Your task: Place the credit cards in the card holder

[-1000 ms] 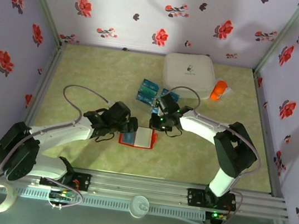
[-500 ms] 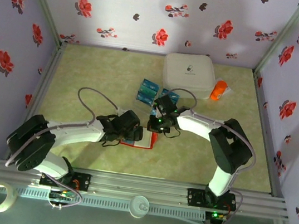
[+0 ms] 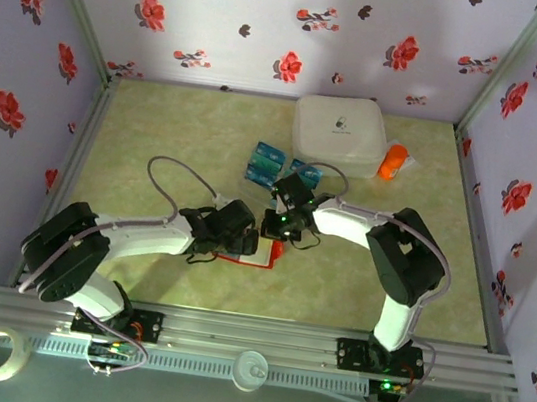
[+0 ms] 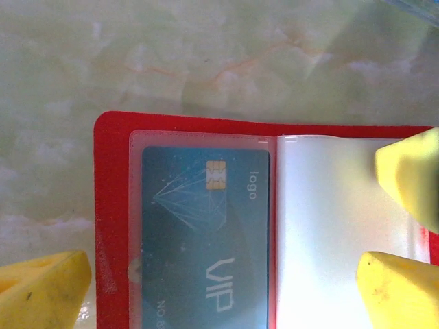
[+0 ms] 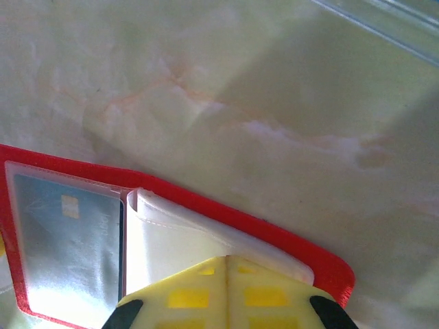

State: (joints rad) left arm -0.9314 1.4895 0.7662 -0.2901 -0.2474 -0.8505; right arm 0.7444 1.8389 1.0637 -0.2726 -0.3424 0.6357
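The red card holder [image 4: 113, 205] lies open on the table, mostly hidden under both grippers in the top view [image 3: 262, 258]. A blue credit card [image 4: 206, 240] with a chip sits inside its left clear pocket. The right pocket [image 4: 329, 233] looks pale and glossy. My left gripper [image 4: 223, 295] is open, its yellow fingers [image 4: 41, 291] straddling the holder. My right gripper [image 5: 228, 260] is shut, its tips resting on the right pocket [image 5: 178, 240], whose top leaf bows upward. Loose credit cards [image 3: 265, 163] lie farther back on the table.
A big white rounded case [image 3: 343, 131] stands at the back, with an orange bottle [image 3: 392, 162] to its right. Another card [image 3: 305, 173] lies just behind the right gripper. Flowered walls enclose the table on three sides.
The left arm has reached right, bringing its open gripper over the card holder. The right gripper has shifted down and left onto the holder's right pocket.
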